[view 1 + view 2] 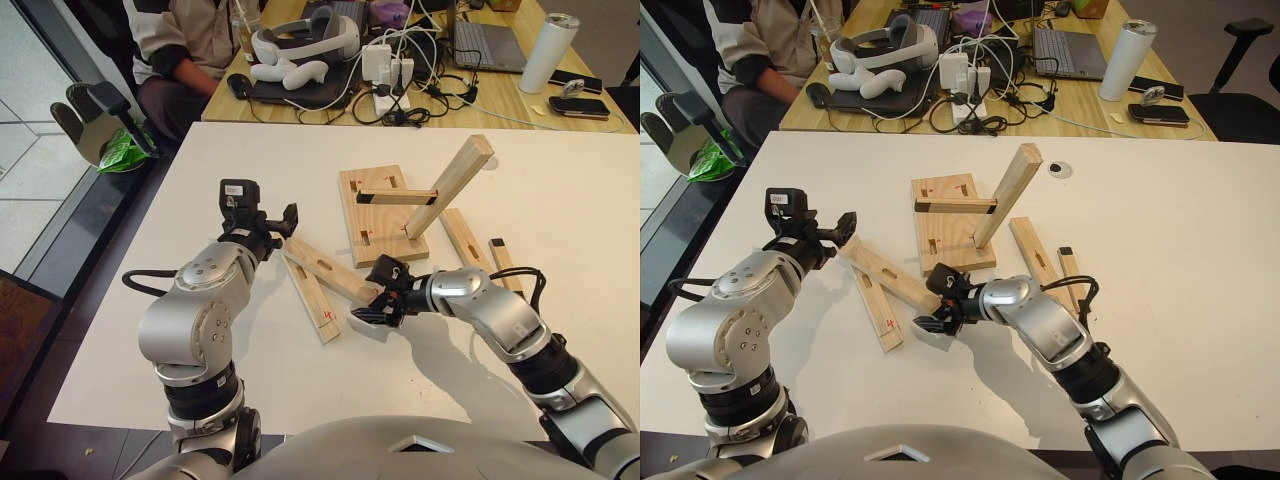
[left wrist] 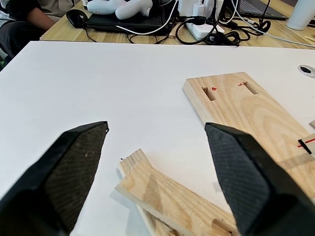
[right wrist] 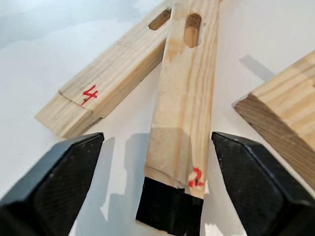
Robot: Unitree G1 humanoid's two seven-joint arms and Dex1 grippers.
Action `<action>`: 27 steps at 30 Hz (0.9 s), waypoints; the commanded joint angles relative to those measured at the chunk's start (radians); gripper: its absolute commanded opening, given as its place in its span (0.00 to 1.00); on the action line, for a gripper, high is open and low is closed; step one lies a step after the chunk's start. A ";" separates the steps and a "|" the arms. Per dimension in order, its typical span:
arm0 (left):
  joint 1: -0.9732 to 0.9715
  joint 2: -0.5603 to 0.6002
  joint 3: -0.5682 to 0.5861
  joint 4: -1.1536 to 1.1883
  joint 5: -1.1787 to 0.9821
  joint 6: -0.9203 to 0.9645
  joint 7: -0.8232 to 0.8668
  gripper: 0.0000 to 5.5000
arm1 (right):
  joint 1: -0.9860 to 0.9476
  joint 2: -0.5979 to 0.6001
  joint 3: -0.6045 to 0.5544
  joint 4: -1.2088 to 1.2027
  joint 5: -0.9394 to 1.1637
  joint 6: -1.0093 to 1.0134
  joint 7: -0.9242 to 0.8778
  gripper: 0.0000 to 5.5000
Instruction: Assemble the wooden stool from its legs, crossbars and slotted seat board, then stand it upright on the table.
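Straddling black-tipped leg (image 3: 184, 98), right end effector (image 3: 156, 140) wide open, left end effector (image 2: 156, 127) likewise, empty

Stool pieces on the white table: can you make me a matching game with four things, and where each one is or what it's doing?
Things
1. seat board
2. leaning leg
3. leg marked 2
4. left gripper

Places and states
A. between the open fingers of the right gripper
B. open, near the far ends of the crossed legs
C. lying flat on the table
D. planted in the board, tilted

Pairs: 1-C, 2-D, 3-A, 4-B
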 commanded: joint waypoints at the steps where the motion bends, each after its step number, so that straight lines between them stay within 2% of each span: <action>1: -0.013 -0.007 0.006 0.002 0.010 -0.007 0.010 0.67 | -0.031 0.004 0.024 0.050 -0.030 -0.026 0.003 0.74; 3: -0.015 -0.009 0.006 0.004 0.010 -0.009 0.012 0.67 | -0.037 0.008 0.035 0.075 -0.043 -0.037 0.007 0.74; 16: -0.018 -0.010 0.000 0.013 0.010 -0.022 0.016 0.67 | -0.051 0.044 0.059 0.144 -0.105 -0.102 -0.003 0.39; 23: -0.036 0.018 0.022 0.034 0.005 -0.029 -0.001 0.67 | -0.034 0.105 -0.008 0.137 -0.109 -0.159 -0.068 0.38; 27: -0.091 0.066 0.121 0.085 -0.015 -0.027 -0.034 0.67 | -0.015 0.185 -0.074 0.074 -0.063 -0.173 -0.115 0.37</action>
